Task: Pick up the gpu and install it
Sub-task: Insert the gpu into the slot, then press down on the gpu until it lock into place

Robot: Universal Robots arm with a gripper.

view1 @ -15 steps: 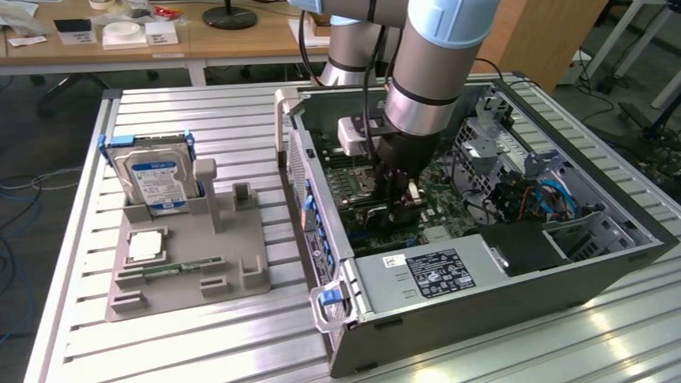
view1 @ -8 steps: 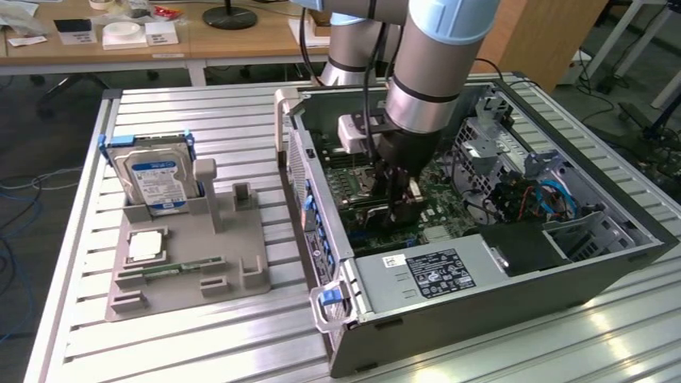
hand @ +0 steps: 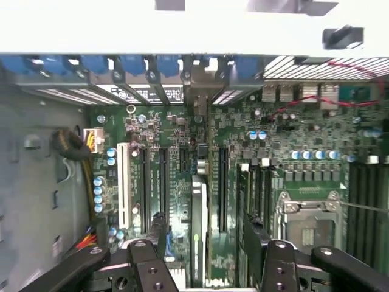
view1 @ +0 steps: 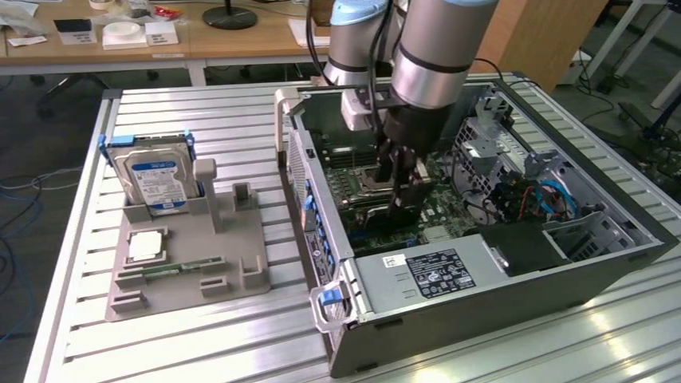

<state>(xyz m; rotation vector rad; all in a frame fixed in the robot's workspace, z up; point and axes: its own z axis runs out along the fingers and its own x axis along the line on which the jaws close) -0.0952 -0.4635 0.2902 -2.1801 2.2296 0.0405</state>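
Observation:
The gpu (hand: 198, 213) is seen edge-on, a thin dark card with a pale top edge. It stands upright in an expansion slot of the motherboard (hand: 176, 158), and its bracket end reaches the case's rear wall (hand: 200, 91). My gripper (hand: 206, 231) is open, with one finger on each side of the card and a gap between them and it. In the exterior view my gripper (view1: 403, 199) reaches straight down into the open computer case (view1: 596, 239) and partly hides the card.
A CPU socket (hand: 313, 222) lies beside the slots. The power supply (view1: 431, 275) sits at the case's near end. On the exterior view's left, a grey tray (view1: 245, 239) carries a blue-labelled hard drive (view1: 159, 179), a processor (view1: 146, 245) and a green memory stick (view1: 175, 270).

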